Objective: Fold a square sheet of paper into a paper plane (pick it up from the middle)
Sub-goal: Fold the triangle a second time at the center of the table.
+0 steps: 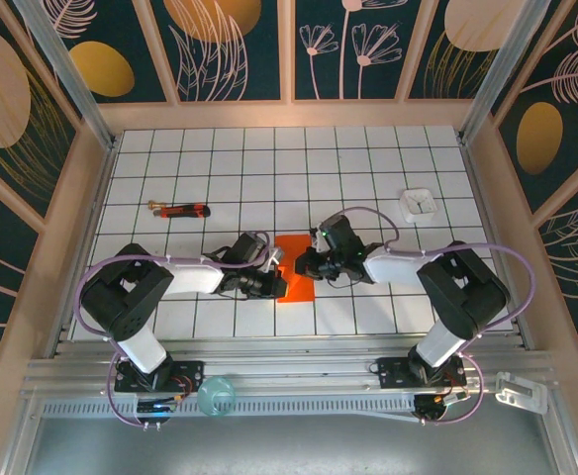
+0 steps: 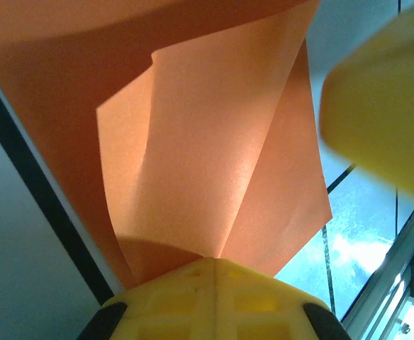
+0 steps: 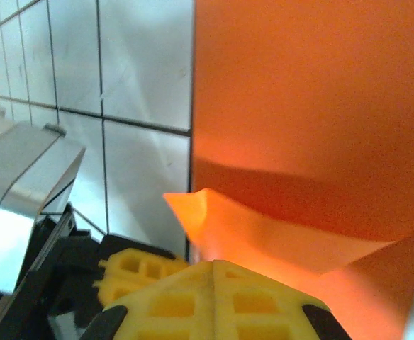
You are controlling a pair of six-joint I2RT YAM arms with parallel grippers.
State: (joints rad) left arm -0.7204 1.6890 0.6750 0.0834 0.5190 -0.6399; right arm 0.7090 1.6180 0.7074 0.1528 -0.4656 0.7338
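My left gripper (image 2: 210, 268), but not my right gripper (image 3: 213, 268), is pinched tight on the square sheet of paper (image 1: 295, 284), on the table (image 1: 368, 178) between them; uneven pull could tear it or skew the crease.

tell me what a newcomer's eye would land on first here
The bright orange square sheet of paper sits mid-table on the white grid, with the left gripper and right gripper meeting at it from either side. In the wrist views each gripper is shut, only the left one pinching up a fold of it. Farther back lie a red-and-black stick at left and a small white square at right.
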